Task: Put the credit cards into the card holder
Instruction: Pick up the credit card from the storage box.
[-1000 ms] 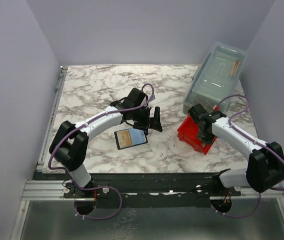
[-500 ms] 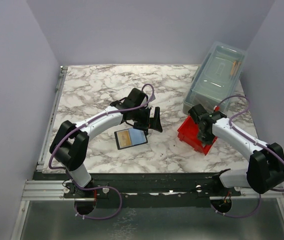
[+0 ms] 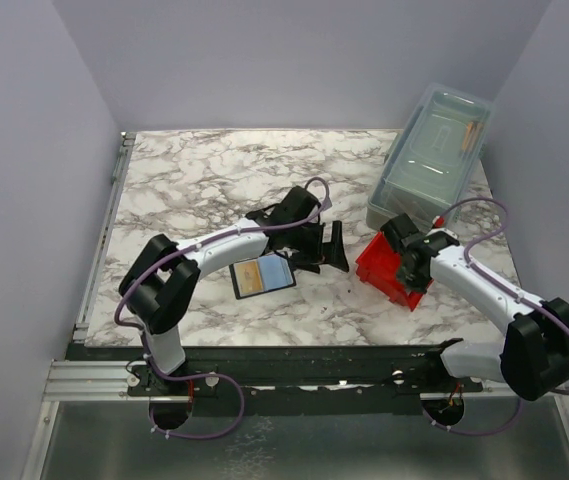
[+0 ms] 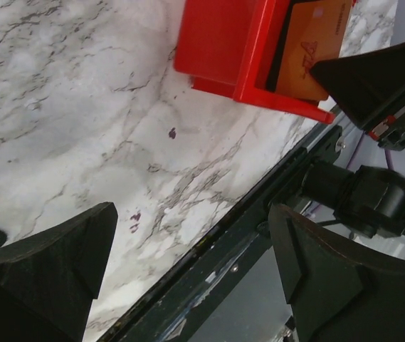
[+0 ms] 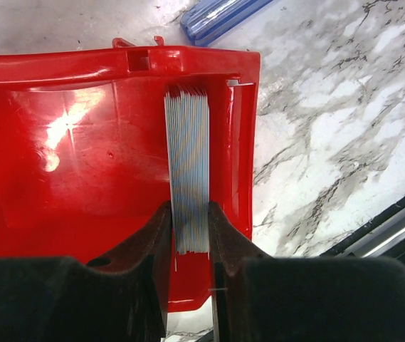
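Observation:
The credit cards (image 5: pixel 188 164) stand on edge as a stack against the right wall of the red bin (image 5: pixel 81 142). My right gripper (image 5: pixel 188 231) is shut on the stack, one finger on each side. In the left wrist view the outermost card (image 4: pixel 309 46) shows its orange face, with a black right-gripper finger (image 4: pixel 373 78) against it. The card holder (image 3: pixel 262 275) lies open on the table, black with a pale blue panel. My left gripper (image 3: pixel 330 250) hovers open just right of the holder, between it and the red bin (image 3: pixel 384 268), with nothing between its fingers (image 4: pixel 45 278).
A clear lidded box (image 3: pixel 430 155) stands at the back right, right behind the red bin; a separate blue object beside the bin shows in the right wrist view. The table's front edge and black rail (image 4: pixel 259 228) run just below the left gripper.
My left arm has swung right, carrying its open gripper from above the card holder toward the red bin. The right gripper stays shut on the cards in the bin.

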You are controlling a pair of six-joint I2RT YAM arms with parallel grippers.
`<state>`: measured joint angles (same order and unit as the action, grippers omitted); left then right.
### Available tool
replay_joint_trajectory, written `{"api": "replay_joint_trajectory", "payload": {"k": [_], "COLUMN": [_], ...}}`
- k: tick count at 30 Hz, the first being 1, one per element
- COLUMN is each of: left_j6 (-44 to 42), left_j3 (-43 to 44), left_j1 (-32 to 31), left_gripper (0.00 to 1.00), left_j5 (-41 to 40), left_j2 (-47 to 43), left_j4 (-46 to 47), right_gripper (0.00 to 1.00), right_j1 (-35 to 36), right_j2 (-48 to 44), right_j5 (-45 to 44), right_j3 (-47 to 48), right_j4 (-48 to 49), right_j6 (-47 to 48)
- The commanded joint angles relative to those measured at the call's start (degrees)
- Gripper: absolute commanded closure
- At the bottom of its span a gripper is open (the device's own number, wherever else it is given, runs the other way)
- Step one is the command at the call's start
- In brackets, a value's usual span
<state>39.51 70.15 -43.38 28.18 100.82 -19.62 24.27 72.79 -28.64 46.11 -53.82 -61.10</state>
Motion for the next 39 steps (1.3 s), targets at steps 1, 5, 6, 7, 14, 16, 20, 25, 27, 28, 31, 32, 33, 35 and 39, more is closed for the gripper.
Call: {"api": "replay_joint_trajectory", "payload": {"k": [1,5,6,7,14,16,20,25,27,28,31,32,33,35,39], "left_j6": [7.14,5.04,4.71,4.63,3.84,2.45,-0.63,-3.46,-4.58,-4.99,-5.99,-6.41,-6.72,-7.34,-7.43], "left_j3": [4.9,11.25,12.69,14.2,21.66,23.53,25.23,25.78,26.16,26.42,27.16,27.15,27.11,27.04,26.96], "left_j1": [-1.88,-4.35,-4.7,-4.99,-6.68,-6.64,-6.39,-4.79,-4.41,-4.29,-3.93,-3.85,-3.73,-3.65,-3.63], "left_gripper": [0.07,0.1,0.12,0.13,0.17,0.19,0.22,0.28,0.28,0.28,0.28,0.28,0.28,0.28,0.28], "left_j5": [-8.36,-14.34,-15.37,-16.13,-20.82,-23.44,-28.5,-30.71,-30.97,-30.58,-29.61,-29.2,-28.89,-28.29,-25.31], "left_j2": [3.73,9.16,10.81,12.54,20.15,21.83,22.92,22.86,22.82,22.83,22.82,22.81,22.74,22.61,22.52], "left_j4": [6.1,5.87,5.65,5.19,2.09,-0.59,-3.46,-5.44,-6.08,-6.27,-7.31,-7.54,-7.68,-7.92,-7.92], "right_gripper": [0.77,0.77,0.77,0.77,0.77,0.77,0.77,0.76,0.76,0.76,0.67,0.64,0.61,0.59,0.58], "right_j1": [-0.28,-0.28,-0.28,-0.28,-0.3,-0.29,-0.31,-0.3,-0.28,-0.31,-0.28,-0.37,-0.45,-1.1,-1.51], "right_j2": [0.7,-0.36,-0.43,-0.53,-0.82,-0.98,-1.61,-1.15,-0.41,0.04,1.25,1.51,1.63,1.9,1.16], "right_j5": [2.11,2.34,2.52,2.56,1.56,1.46,1.42,1.31,1.44,1.52,0.96,0.76,0.56,0.6,0.82], "right_j3": [-3.61,-4.88,-5.24,-5.64,-6.74,-6.74,-7.26,-7.36,-7.34,-7.3,-7.01,-6.91,-6.89,-6.91,-6.54], "right_j4": [1.63,3.25,3.61,3.99,5.11,5.14,5.62,6.63,7.29,7.65,7.82,7.84,7.92,7.98,7.27], "right_j6": [-2.35,-2.72,-2.79,-2.87,-3.08,-3.07,-3.23,-2.97,-2.88,-2.81,-2.79,-2.8,-2.72,-2.3,-2.26]}}
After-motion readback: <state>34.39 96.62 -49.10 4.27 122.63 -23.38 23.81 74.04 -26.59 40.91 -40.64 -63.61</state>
